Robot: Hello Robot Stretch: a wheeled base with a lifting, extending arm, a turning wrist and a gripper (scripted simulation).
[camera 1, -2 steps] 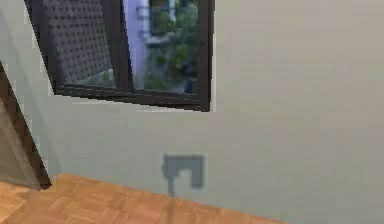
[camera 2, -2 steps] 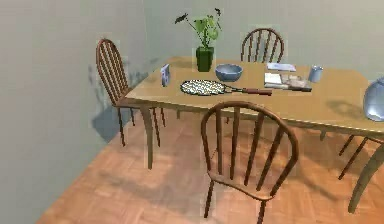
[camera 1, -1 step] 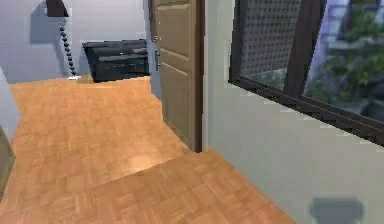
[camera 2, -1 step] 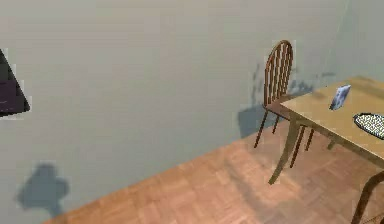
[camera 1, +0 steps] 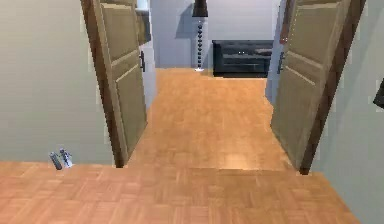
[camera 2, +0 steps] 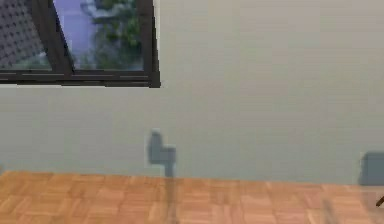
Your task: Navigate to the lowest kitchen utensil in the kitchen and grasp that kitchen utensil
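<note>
Two wooden doors (camera 1: 125, 70) stand open onto a wood floor (camera 1: 210, 110), leaving a way through toward a dark cabinet (camera 1: 243, 57). Where the utensil lies, and the end effector's state, I cannot tell.

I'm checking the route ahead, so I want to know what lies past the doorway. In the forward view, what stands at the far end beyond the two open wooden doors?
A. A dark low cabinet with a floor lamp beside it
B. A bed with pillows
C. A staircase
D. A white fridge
A: through the doorway, a dark low cabinet stands against the far wall, with a floor lamp just to its left in the picture.
</note>
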